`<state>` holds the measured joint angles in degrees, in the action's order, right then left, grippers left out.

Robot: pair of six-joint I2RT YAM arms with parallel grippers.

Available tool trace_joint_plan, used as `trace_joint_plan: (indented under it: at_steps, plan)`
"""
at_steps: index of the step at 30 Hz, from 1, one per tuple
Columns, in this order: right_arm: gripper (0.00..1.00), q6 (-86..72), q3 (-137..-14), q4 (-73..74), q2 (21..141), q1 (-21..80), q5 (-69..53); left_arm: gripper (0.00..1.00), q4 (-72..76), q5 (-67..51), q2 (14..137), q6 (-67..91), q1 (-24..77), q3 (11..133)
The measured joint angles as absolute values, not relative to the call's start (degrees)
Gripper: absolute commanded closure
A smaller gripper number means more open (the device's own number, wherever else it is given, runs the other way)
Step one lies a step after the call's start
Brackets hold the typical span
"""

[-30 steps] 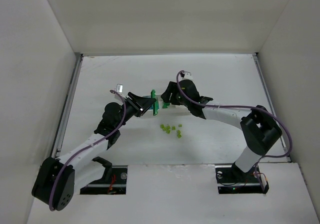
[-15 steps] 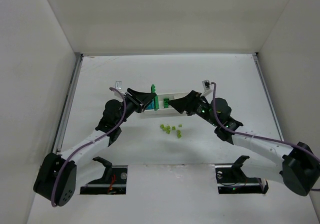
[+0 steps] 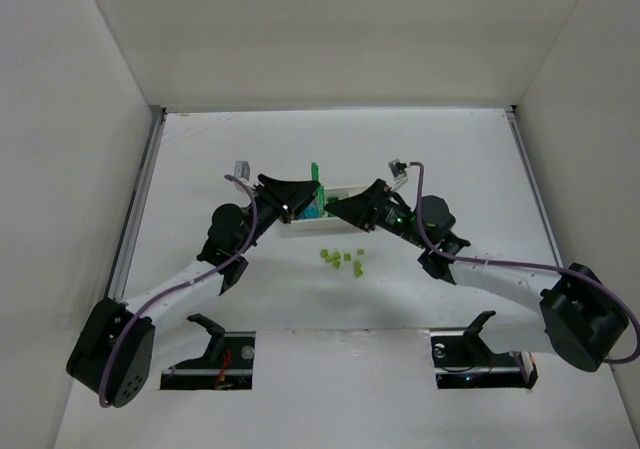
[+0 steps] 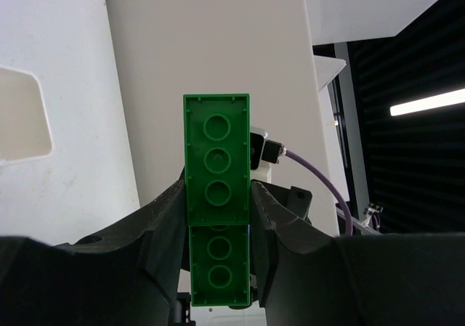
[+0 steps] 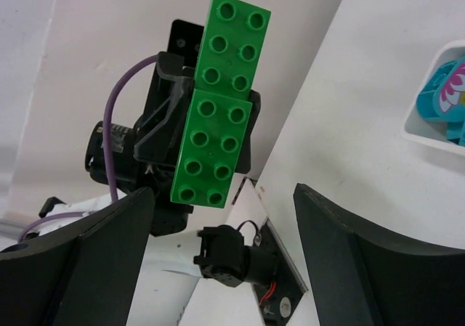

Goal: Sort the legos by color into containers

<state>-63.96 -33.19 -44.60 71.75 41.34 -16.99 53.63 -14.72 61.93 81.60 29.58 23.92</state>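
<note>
My left gripper (image 3: 306, 193) is shut on a long bright green brick (image 3: 316, 180) and holds it upright above the white tray (image 3: 303, 227). In the left wrist view the brick (image 4: 216, 195) is pinched between both fingers of the gripper (image 4: 216, 217). My right gripper (image 3: 336, 208) is open and empty, just right of the brick, not touching it. Its wrist view shows the brick (image 5: 221, 101) beyond the spread fingers (image 5: 80, 261). A cyan-blue stack (image 3: 320, 212) lies in the tray between the grippers, and also shows at the right edge of the right wrist view (image 5: 442, 97). Several tiny yellow-green pieces (image 3: 342, 260) lie on the table.
White walls close in the table on the left, back and right. The two arm bases (image 3: 215, 354) sit at the near edge. The yellow-green pieces lie just in front of the tray, between the two arms.
The two grippers are still close together at the brick. The right arm has raised its open gripper. The left gripper has tilted the green brick upright.
</note>
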Motion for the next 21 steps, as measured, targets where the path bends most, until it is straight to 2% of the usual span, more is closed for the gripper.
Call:
trace_joint_plan:
  at_steps: [8,11,13,19,21]
  plan:
    - [0.2,-65.89,-33.32,-46.76,73.52,42.11,-18.48,0.83,54.59,-14.52,63.42,82.02,30.83,23.38]
    - [0.27,-66.92,-33.76,-47.7,75.42,42.46,-19.18,0.83,54.68,-14.44,64.14,82.06,31.22,23.31]
    - [0.36,-67.57,-34.02,-48.49,76.64,42.48,-19.4,0.83,54.72,-14.33,64.45,82.19,31.48,23.22]
    - [0.55,-69.23,-34.04,-50.61,77.58,42.46,-19.51,0.83,55.09,-14.09,64.51,82.17,31.81,23.2]
    - [0.58,-69.71,-34.02,-50.68,77.58,42.46,-19.49,0.83,55.61,-13.93,64.49,82.06,31.81,23.09]
